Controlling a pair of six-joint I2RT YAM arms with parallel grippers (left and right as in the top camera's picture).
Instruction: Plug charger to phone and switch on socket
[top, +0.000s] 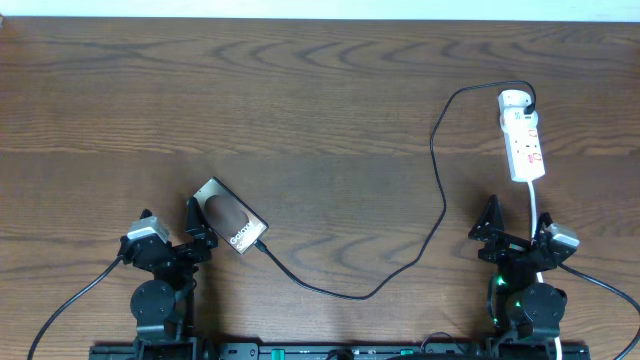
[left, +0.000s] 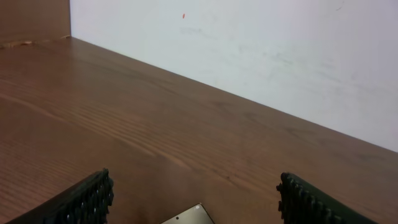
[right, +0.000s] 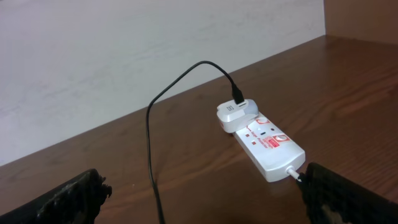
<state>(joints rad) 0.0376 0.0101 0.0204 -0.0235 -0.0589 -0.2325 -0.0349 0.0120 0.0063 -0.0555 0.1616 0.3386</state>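
At the left, the left hand (top: 170, 222) sits released, fingers spread, its right finger just beside the phone (top: 230, 217), which lies flat and angled on the wooden surface (top: 300, 100). The charger cable (top: 443, 200) meets the phone's lower end, loops across, and climbs to a white adapter (top: 515, 100) seated in the power strip (top: 524, 140) at the far right. Below it, the right hand (top: 518, 225) is released wide, and the strip's white cord (top: 537, 195) passes between its fingers.
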